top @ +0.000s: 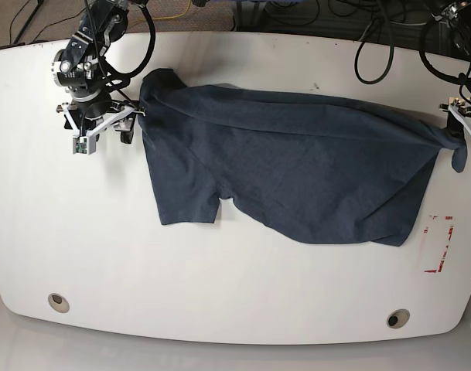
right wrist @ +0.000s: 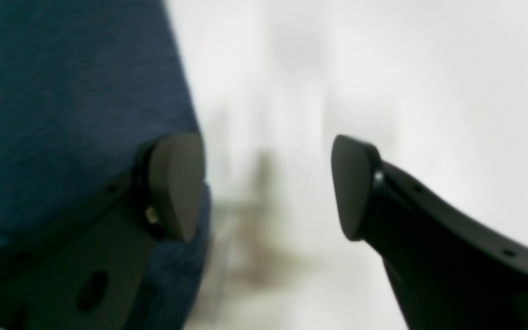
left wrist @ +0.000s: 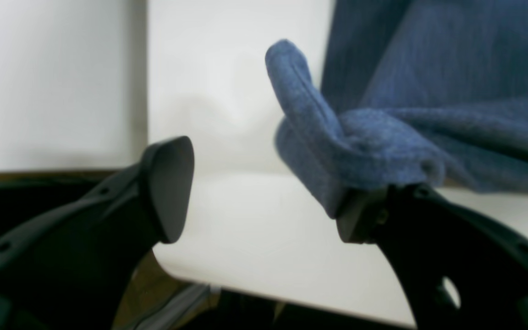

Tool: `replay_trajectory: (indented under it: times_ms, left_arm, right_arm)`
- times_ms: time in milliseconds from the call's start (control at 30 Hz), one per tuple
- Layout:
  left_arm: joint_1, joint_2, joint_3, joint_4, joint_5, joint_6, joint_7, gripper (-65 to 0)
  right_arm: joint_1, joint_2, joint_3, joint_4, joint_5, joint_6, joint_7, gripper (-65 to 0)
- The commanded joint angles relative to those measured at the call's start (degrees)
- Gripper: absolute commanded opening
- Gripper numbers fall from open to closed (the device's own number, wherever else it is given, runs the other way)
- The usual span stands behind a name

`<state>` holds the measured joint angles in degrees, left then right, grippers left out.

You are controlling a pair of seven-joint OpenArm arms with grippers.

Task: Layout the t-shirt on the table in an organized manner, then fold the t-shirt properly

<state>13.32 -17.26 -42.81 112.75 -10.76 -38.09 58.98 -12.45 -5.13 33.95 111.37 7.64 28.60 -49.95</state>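
t-shirt: the dark blue heathered t-shirt (top: 289, 162) lies spread across the middle of the table (top: 220, 309), stretched from the far left side to the right edge, with a few broad folds. no lettering shows on the side facing up.
table: glossy white top with two round grey grommet holes, one near the front left (top: 58, 302) and one near the front right (top: 397, 318). a red tape mark (top: 441, 243) is on the right, just beside the lower corner of the shirt.
containers: no container is seen in any view.
left gripper: the left gripper (left wrist: 264, 192) is at the right edge of the table in the base view. its fingers stand wide apart. a folded bit of the shirt rests over one finger (left wrist: 365, 215); the other finger (left wrist: 170, 183) touches nothing.
right gripper: the right gripper (right wrist: 268, 183) is at the far left corner of the shirt in the base view. its fingers are wide apart too. one finger (right wrist: 174, 183) lies against the blue fabric, the other (right wrist: 353, 188) is free over the white surface. nothing is pinched between them.
only in base view: the whole outline of the shirt, with one sleeve (top: 185, 197) pointing to the front, and black cables (top: 374, 39) behind the table.
only in wrist views: the gap between the fingers, and the fabric edge standing up beside the left gripper. the right wrist view is blurred behind the fingers.
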Motion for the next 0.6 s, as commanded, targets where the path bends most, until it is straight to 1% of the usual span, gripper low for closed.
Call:
replay_trajectory:
  times_ms: [0,67,133,300,467,567]
  left_arm:
    - [1.0,-0.4,-0.2,1.1,-0.4,-0.6,-1.3,-21.2]
    - [2.0,0.8,-0.1,1.0,-0.4,-1.9,-1.2,-21.1]
    - [3.2,1.3,0.9,0.9,-0.4,-1.9,-0.6,-21.1]
    - [5.7,1.4,4.3,0.7,-0.3,-1.9,3.9,-21.4]
    - [6.7,1.6,4.9,0.8,-0.4,-1.9,6.9,-21.5]
    - [6.8,1.6,4.9,1.0,-0.4,-1.9,7.7,-21.5]
  right_arm:
    - [0.4,-1.0,0.1,1.9,0.3,1.2,0.0,-23.9]
    - [0.3,-1.0,0.1,2.0,0.3,1.7,-0.2,-23.9]
    - [0.3,-1.0,0.1,1.9,0.3,1.8,-0.2,-23.9]
    - [0.2,-1.0,0.1,1.8,0.3,2.2,-0.2,-23.9]
    - [0.5,-1.1,0.1,1.8,0.3,2.5,-0.2,-23.9]
    - [0.5,-1.1,0.1,1.8,0.3,2.5,-0.2,-23.9]
